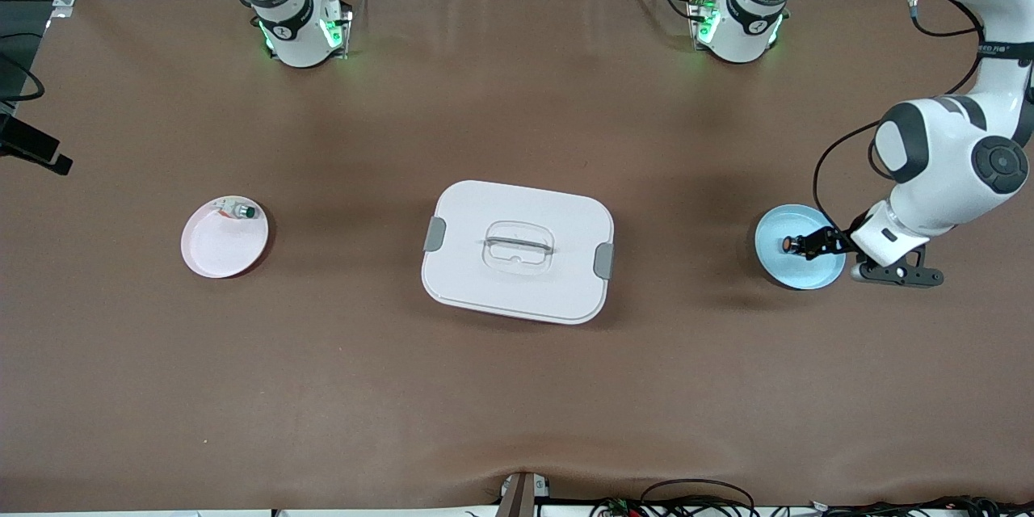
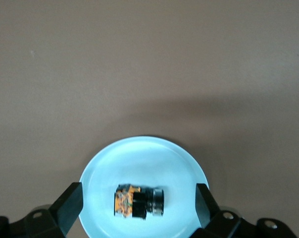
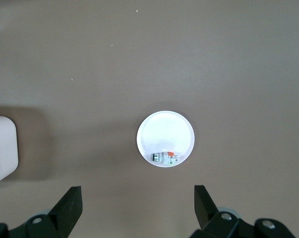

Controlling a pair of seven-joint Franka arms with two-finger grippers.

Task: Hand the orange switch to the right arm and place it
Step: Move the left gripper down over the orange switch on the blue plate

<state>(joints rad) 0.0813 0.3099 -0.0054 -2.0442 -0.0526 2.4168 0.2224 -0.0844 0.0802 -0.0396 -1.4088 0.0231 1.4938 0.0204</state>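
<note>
The left gripper (image 2: 138,203) is hanging low over the round pale blue plate (image 1: 777,271), fingers wide apart, straddling the tiny black barrel-shaped orange switch (image 2: 139,202) lying on its side there, long axis spanning the fingers. The right gripper (image 3: 138,210) is waiting, spread, above the pink plate (image 1: 218,250).

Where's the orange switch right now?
The orange switch lies on the blue plate toward the left arm's end of the table, between the open fingers of the left gripper.

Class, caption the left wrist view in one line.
Open left gripper straddles the orange switch lying on the blue plate.
</note>
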